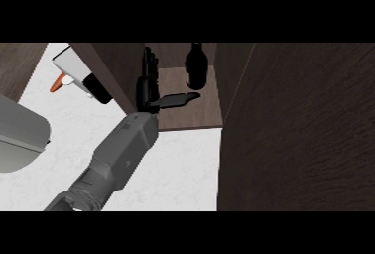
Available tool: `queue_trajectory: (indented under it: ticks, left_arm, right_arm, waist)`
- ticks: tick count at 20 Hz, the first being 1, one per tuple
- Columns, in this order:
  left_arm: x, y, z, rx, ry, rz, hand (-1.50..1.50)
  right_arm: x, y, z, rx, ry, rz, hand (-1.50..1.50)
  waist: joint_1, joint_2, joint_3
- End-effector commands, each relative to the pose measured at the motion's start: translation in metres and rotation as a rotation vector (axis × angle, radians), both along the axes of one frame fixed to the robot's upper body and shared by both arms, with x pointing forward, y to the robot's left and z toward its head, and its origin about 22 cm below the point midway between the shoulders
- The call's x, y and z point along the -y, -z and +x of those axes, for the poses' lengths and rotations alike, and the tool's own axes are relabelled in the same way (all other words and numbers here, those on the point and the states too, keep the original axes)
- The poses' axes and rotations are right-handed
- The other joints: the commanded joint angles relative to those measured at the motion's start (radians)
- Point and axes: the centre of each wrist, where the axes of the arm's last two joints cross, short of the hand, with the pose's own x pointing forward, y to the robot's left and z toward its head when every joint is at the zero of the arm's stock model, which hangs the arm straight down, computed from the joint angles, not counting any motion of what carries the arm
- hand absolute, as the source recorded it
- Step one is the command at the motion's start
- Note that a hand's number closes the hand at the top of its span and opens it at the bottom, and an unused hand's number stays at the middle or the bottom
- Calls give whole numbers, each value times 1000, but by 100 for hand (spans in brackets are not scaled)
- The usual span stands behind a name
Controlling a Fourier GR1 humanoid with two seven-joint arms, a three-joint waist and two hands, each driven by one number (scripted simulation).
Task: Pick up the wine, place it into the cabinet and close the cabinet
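Wine [195,65] stands in the cabinet [192,119] at 12, our left hand [152,82] spread beside it, so we'd back out straight before swinging the door [300,134].

black hand [149,82] on a grey forearm [117,154]; beside it a black wine bottle [195,67], dark brown woodgrain cabinet [300,129], white marbled tabletop [176,168].

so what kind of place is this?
Likely a kitchen: a pale marble-look counter, a dark wood cabinet with a wine bottle inside, and a grey appliance at the left edge.
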Motion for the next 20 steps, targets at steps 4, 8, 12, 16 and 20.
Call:
queue_trajectory:
  ticks: [4, 8, 12, 16, 20]
  left_arm:
    - [28, 18, -50, -36, 61, -27, -150]
    - [52, 20, -88, -41, 67, -14, -150]
    - [68, 10, -119, -6, 64, 2, -150]
    - [70, 5, -142, 27, 68, -22, -150]
    - [69, -8, -176, 35, 87, -72, -150]
  right_arm:
    - [1, -1, -13, 23, 36, 1, -150]
    - [6, -2, -24, 20, 42, -7, -150]
    - [4, -9, -20, 31, 55, 3, -150]
    - [22, -13, -25, 45, 79, 4, -150]
    - [5, -6, -29, 32, 58, 9, -150]
  waist:
    - [40, -8, 0]
    - [47, -6, 0]
    - [65, -6, 0]
    - [68, -6, 1]
    - [72, -7, 1]
